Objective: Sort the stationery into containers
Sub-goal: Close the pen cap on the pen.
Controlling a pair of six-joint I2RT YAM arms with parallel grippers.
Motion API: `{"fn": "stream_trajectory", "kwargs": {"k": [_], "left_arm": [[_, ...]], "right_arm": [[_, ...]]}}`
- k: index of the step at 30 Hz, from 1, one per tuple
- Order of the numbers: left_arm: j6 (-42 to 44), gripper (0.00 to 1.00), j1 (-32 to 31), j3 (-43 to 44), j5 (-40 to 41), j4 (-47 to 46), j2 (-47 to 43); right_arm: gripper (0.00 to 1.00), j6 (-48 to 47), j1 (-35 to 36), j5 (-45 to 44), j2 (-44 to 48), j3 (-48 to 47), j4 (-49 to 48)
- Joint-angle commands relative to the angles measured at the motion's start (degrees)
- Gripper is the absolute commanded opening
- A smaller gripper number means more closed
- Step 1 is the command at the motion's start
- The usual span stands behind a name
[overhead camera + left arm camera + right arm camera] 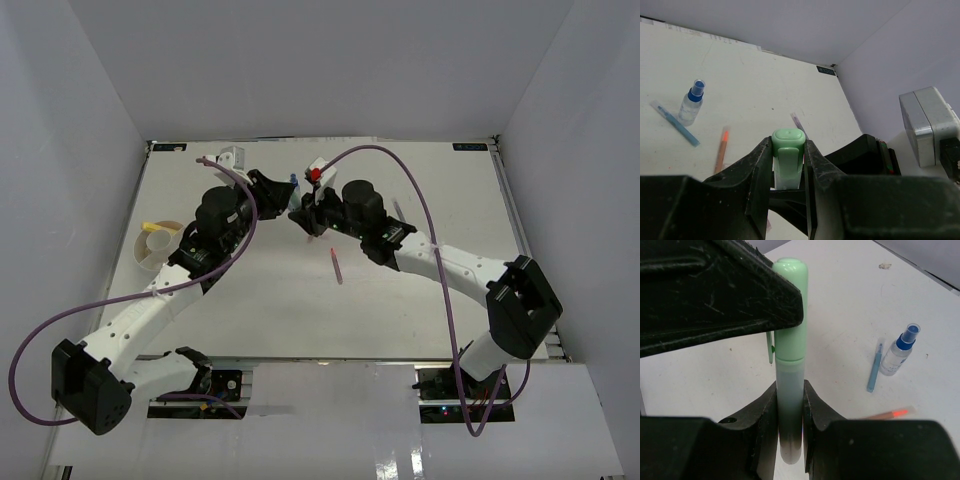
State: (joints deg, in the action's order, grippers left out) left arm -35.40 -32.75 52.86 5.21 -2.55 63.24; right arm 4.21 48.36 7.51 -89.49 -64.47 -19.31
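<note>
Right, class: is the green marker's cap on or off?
On. The green marker has its cap seated flush on the barrel; the left gripper clamps the cap, the right gripper the barrel.

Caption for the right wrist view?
Right end effector grips green marker, left end effector its cap; pen, bottle beyond.

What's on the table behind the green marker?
A blue pen, a blue-capped bottle, an orange-tipped pen and a purplish pen; the spot beneath the green marker is hidden.

The marker (790, 350) is pale green, the bottle (893, 360) clear with a blue cap, the pen (874, 371) beside the bottle light blue, and the table (850, 300) white.
</note>
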Motion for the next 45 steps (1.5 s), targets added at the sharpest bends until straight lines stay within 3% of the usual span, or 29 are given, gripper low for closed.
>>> {"fn": "stream_trajectory", "kwargs": {"k": [1,33,37,45], "left_arm": [[-1.52,0.00,-3.37,-3.82,-11.28,15.73,2.85],[-2.92,0.00,-4.16,-3.99,-19.89,19.16,7.60],[-2.48,0.00,-4.16,-2.15,-18.05,20.03,6.55],[-0.82,0.00,-4.07,5.49,-9.00,19.69,4.43]], "right_arm": [[0.08,-1.31,-0.54,-0.83,3.71,-9.98,-22.70],[0.08,-3.94,-1.69,2.60,2.39,-17.80,-27.27],[0.08,-3.94,-1.69,3.56,3.27,-16.75,-27.01],[0.08,-1.93,-1.69,5.76,6.96,-5.60,-27.53]]}}
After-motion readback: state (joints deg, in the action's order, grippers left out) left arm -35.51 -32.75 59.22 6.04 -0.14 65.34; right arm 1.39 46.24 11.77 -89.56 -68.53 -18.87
